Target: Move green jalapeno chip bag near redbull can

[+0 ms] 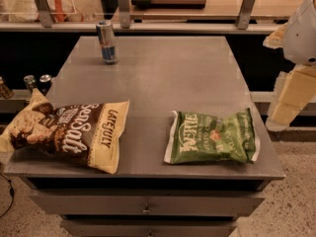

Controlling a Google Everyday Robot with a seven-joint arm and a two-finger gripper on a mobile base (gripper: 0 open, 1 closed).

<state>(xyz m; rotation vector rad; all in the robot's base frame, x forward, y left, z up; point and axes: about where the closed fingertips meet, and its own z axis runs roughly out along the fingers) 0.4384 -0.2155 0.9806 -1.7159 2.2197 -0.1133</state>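
Observation:
The green jalapeno chip bag [212, 137] lies flat on the grey table [163, 68], near the front right corner, with its white "Kettle" lettering facing up. The redbull can [106, 41] stands upright at the table's far left, well away from the bag. My gripper [289, 100] hangs at the right edge of the view, beyond the table's right side. It is above and to the right of the chip bag and touches nothing.
A larger brown and cream "Sea Salt" bag [69, 132] lies at the front left, overhanging the table edge. Small dark cans [38, 82] stand on a lower ledge to the left. A counter with metal posts [247, 6] runs behind the table. Drawers [145, 204] sit below.

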